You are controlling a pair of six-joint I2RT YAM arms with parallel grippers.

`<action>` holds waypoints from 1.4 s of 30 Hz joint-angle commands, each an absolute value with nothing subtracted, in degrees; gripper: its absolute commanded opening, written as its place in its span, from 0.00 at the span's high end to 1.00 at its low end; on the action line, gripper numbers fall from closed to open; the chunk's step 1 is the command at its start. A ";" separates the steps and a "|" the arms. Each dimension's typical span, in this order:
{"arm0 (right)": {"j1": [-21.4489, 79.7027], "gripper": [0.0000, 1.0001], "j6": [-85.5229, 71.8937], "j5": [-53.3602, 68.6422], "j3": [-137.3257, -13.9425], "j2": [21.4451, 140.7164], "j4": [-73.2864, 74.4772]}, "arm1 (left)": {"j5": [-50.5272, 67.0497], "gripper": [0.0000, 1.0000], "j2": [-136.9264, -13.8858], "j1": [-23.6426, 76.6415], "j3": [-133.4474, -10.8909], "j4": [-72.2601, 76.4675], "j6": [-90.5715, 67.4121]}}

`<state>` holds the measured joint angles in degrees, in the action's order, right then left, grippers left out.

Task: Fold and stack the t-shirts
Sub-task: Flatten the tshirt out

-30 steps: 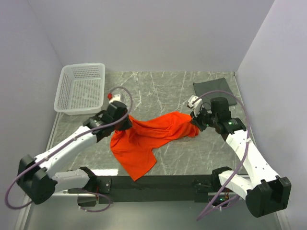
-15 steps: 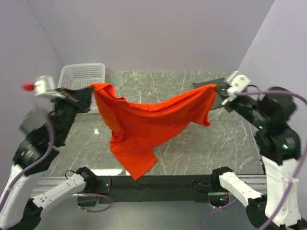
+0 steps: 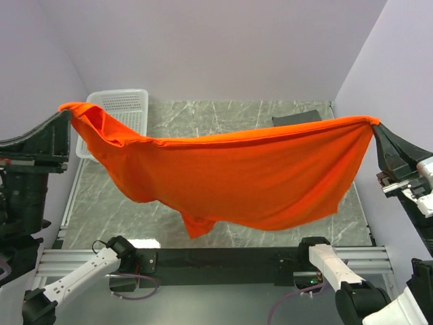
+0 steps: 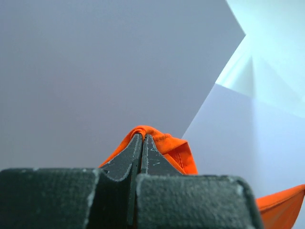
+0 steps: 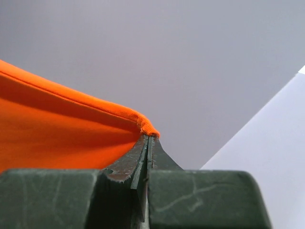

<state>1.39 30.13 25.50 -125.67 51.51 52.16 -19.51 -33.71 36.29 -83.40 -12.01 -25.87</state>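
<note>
Top external view: the orange t-shirt [image 3: 243, 176] hangs spread wide in the air above the worktop [image 3: 223, 112], stretched between the two arms with its upper edge pulled into a nearly straight, slightly sagging line. The left gripper [image 3: 66, 116] holds one bunched corner of the cloth just beside the white lattice basket [image 3: 125, 101], on the basket's outer side and higher than it. The right gripper [image 3: 373, 125] holds the opposite corner well apart from the basket, across the full width of the worktop. The shirt's lower edge droops unevenly, with one flap hanging lowest on the half nearer the basket. The cloth hides part of the basket's near rim. The dark grey t-shirt [image 3: 298, 120] lies flat on the worktop well across from the basket, along the same far edge, with only a strip showing above the orange hem. Both wrist views show the jaws pressed tight together, with a fold of orange fabric pinched at their tips.
</note>
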 commanded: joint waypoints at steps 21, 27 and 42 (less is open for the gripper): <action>0.79 1.00 26.63 19.95 -62.32 68.95 17.76 | -11.35 0.99 -82.94 24.00 -68.64 5.88 -33.48; 0.97 1.00 26.28 17.67 -67.49 87.06 16.52 | -13.88 0.99 -101.32 21.98 -77.07 2.82 -34.62; 1.41 1.00 20.66 8.18 -81.04 105.82 14.95 | -22.42 0.99 -116.36 17.40 -90.70 -3.34 -34.11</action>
<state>0.99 22.85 11.94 -78.30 105.12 17.93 -21.23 -114.63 18.17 -87.42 -3.97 -34.59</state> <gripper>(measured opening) 0.005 0.015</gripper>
